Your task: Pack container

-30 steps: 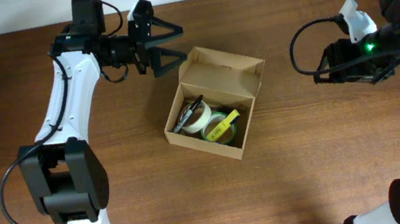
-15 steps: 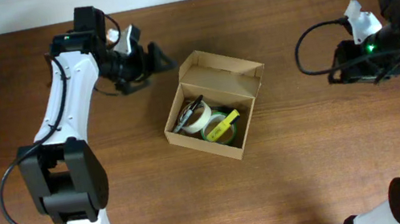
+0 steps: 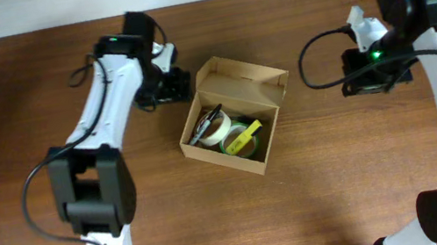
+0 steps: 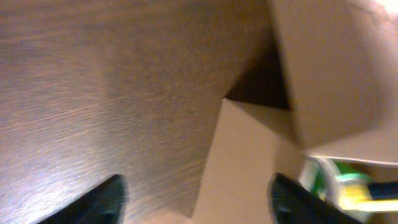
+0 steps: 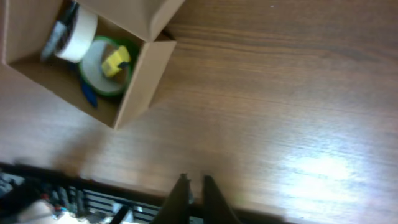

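your left gripper (image 3: 177,84) just beside the far-left corner of the container (image 3: 191,127), raised lid flap (image 3: 247,78) walling off its far side, you have open table (image 3: 343,173) between container and right gripper (image 5: 194,182)

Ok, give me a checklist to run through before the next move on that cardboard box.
1. Items packed: the white tape roll and green tape roll lie inside the container. Ok.
2. Lid shut: it stands open along the far side. Not ok.
3. Left hand ready: its fingers are spread, with a box corner showing between them. Ok.
4. Left hand clear of the cardboard: it is close by the box's corner, but contact cannot be judged. Cannot tell.
5. Right hand out of the way: it is shut, empty, and apart from the box. Ok.
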`<state>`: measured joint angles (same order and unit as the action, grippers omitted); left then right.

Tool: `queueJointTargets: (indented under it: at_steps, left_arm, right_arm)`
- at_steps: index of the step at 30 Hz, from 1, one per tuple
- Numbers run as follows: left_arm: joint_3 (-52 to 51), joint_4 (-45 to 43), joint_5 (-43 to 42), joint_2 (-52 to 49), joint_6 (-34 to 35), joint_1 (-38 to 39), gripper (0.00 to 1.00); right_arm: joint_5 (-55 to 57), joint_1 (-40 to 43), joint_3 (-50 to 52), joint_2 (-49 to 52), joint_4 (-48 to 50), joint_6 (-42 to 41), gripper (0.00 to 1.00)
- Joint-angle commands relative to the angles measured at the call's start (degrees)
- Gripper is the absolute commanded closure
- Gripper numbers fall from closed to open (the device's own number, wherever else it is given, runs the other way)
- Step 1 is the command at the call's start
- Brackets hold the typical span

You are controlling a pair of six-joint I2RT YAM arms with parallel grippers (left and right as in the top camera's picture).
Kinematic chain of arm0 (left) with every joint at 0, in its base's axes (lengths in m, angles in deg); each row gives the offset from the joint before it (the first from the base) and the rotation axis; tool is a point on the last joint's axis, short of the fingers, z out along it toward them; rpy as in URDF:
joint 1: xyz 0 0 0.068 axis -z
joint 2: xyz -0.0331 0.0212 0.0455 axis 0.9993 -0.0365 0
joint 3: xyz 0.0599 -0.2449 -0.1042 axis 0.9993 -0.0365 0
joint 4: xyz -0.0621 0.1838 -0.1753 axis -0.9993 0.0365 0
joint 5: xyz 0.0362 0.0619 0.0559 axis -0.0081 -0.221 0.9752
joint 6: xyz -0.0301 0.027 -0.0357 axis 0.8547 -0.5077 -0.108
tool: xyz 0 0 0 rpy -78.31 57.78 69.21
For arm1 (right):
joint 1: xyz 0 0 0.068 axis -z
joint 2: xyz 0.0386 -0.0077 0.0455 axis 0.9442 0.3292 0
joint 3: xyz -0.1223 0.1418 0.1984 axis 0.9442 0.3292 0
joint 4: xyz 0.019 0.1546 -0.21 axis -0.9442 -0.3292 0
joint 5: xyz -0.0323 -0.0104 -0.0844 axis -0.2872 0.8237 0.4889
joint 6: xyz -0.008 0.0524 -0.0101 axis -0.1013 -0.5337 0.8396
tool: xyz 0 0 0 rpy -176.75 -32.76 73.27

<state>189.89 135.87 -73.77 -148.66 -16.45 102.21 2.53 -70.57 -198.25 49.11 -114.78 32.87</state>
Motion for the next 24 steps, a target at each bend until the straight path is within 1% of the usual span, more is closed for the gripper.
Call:
queueJointTargets:
  at_steps: [1, 3, 6, 9, 19, 24]
  left_arm:
    - [-0.1, 0.3, 4.9, -3.2, -1.1, 1.1, 0.43]
    - [-0.1, 0.3, 6.8, -3.8, -1.1, 1.1, 0.63]
    - [-0.1, 0.3, 6.9, -4.4, -1.1, 0.8, 0.88]
    - [-0.1, 1.4, 6.8, -4.4, -1.0, 0.7, 0.98]
    - [-0.1, 13.0, 3.8, -4.4, -0.7, 4.3, 0.98]
    - [-0.1, 16.3, 1.9, -4.4, -0.7, 8.0, 0.98]
  right_arm:
    - [0.2, -1.6, 0.3, 0.1, 0.1, -0.8, 0.96]
    - [0.2, -2.1, 0.3, 0.1, 0.1, -0.8, 0.96]
    - [0.2, -2.4, 0.3, 0.1, 0.0, -0.8, 0.96]
    - [0.2, -2.4, 0.4, 0.1, 0.0, -0.8, 0.96]
    - [2.5, -2.4, 0.4, 0.1, 1.3, -0.8, 0.96]
    - [2.6, -2.4, 0.4, 0.1, 1.7, -0.8, 0.96]
